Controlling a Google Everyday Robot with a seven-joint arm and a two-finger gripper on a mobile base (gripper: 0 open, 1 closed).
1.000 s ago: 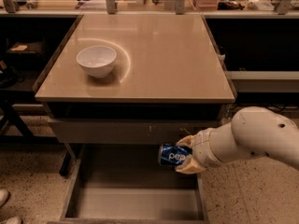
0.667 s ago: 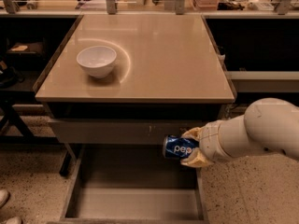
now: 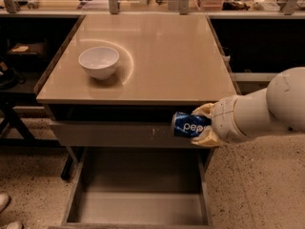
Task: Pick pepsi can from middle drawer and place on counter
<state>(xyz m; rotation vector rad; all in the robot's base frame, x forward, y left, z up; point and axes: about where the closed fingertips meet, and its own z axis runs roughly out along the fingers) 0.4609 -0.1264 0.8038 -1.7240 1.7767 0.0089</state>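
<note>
The pepsi can (image 3: 187, 124) lies on its side in the air, just below the counter's front edge and in front of a closed grey drawer front. My gripper (image 3: 202, 124) comes in from the right and is shut on the pepsi can, one pale finger above it and one below. Beneath, the middle drawer (image 3: 138, 206) is pulled out, its flat floor bare. The counter (image 3: 162, 56) is a glossy beige top straight above and behind the can.
A white bowl (image 3: 98, 62) stands on the counter's left half. A pale shelf with metal posts (image 3: 143, 6) runs along the back, cluttered with small items. A black stand (image 3: 12, 113) sits at the left. Someone's shoes (image 3: 5, 213) show at the bottom left.
My gripper has lifted the pepsi can upward and slightly right, from just above the open drawer to near the counter's front edge.
</note>
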